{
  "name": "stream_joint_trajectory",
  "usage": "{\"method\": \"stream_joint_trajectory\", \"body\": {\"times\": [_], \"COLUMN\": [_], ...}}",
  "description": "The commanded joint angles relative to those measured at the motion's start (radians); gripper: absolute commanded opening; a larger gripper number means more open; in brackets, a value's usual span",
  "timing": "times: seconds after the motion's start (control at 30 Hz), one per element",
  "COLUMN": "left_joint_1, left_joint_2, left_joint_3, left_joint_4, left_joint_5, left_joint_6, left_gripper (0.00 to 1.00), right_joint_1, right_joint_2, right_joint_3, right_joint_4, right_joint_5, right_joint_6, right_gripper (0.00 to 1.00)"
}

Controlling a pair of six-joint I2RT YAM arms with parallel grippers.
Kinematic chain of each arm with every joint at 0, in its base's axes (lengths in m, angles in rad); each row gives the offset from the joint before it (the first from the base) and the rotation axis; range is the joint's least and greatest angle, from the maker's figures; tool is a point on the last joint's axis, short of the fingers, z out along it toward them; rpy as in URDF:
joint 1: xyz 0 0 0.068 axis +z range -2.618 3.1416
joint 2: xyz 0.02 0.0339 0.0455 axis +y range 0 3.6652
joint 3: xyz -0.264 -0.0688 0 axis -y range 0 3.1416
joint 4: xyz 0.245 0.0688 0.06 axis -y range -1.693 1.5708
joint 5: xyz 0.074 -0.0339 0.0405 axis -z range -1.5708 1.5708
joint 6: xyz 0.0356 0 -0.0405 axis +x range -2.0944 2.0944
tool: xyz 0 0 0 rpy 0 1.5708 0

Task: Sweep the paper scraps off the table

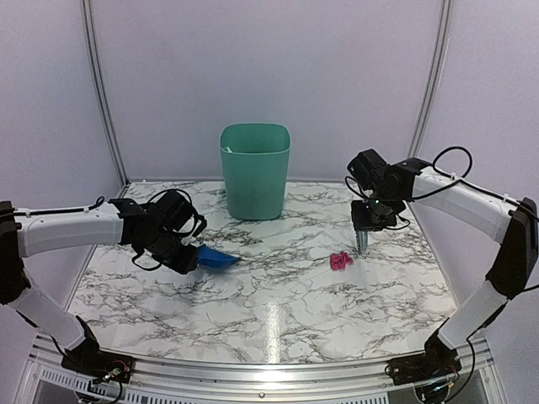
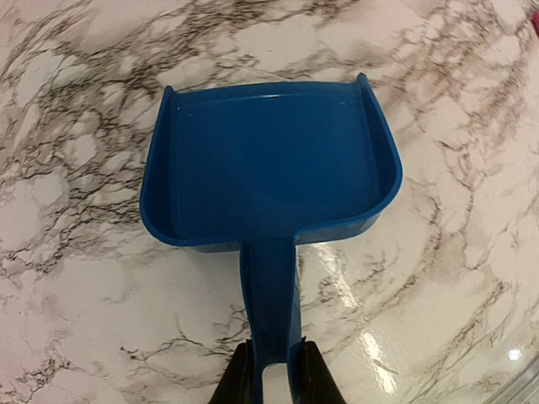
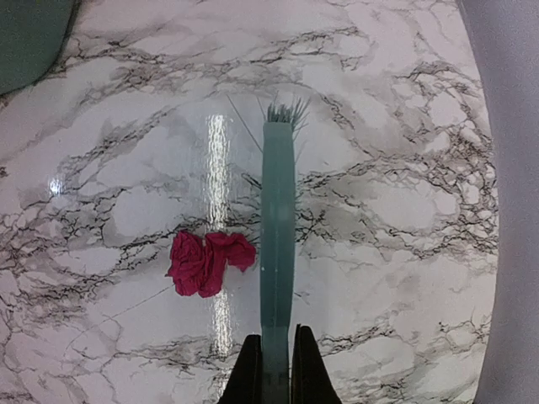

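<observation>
A crumpled magenta-pink paper scrap [image 1: 340,261] lies on the marble table [image 1: 278,311], right of centre. In the right wrist view the scrap [image 3: 206,262] lies just left of the green brush [image 3: 277,244]. My right gripper [image 3: 276,370] is shut on the brush handle; the bristles [image 1: 361,241] point down just right of the scrap. My left gripper [image 2: 274,374] is shut on the handle of the blue dustpan [image 2: 269,164], which is empty. The dustpan [image 1: 217,259] sits low over the table, left of centre, mouth toward the scrap.
A teal waste bin [image 1: 254,170] stands at the back centre of the table. White booth walls close in the back and sides. A metal rail [image 1: 253,370] runs along the near edge.
</observation>
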Motion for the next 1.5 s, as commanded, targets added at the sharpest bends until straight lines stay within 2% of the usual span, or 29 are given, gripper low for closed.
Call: {"method": "stream_joint_trajectory", "body": {"times": [0.0, 0.13, 0.37, 0.67, 0.8, 1.0, 1.13, 1.33, 1.47], "left_joint_1": [-0.08, -0.089, -0.089, -0.082, -0.034, 0.073, 0.085, 0.083, 0.083], "left_joint_2": [-0.004, -0.04, -0.132, -0.282, -0.324, -0.32, -0.288, -0.224, -0.15], "left_joint_3": [0.003, 0.062, 0.117, 0.031, -0.01, 0.006, 0.013, 0.04, 0.085], "left_joint_4": [-0.039, -0.031, -0.029, -0.19, -0.242, -0.283, -0.305, -0.298, -0.298], "left_joint_5": [0.079, 0.109, 0.071, -0.207, -0.288, -0.307, -0.281, -0.236, -0.271], "left_joint_6": [0.066, 0.054, 0.106, 0.025, -0.028, -0.087, -0.091, 0.027, 0.145], "left_gripper": [0.0, 0.0, 0.0, 0.0, 0.0, 0.0, 0.0, 0.0, 0.0], "right_joint_1": [-0.005, -0.003, 0.019, 0.057, 0.085, 0.125, 0.137, 0.138, 0.14], "right_joint_2": [0.016, 0.031, 0.045, 0.11, 0.141, 0.198, 0.2, 0.178, 0.174], "right_joint_3": [0.041, 0.02, -0.03, -0.01, 0.017, 0.079, 0.087, 0.059, 0.052], "right_joint_4": [-0.025, -0.016, 0.016, 0.054, 0.08, 0.066, 0.063, 0.074, 0.084], "right_joint_5": [-0.079, -0.174, -0.265, -0.313, -0.352, -0.365, -0.367, -0.372, -0.393], "right_joint_6": [-0.052, -0.057, -0.063, -0.074, -0.071, -0.073, -0.067, -0.062, -0.064], "right_gripper": [0.0, 0.0, 0.0, 0.0, 0.0, 0.0, 0.0, 0.0, 0.0]}}
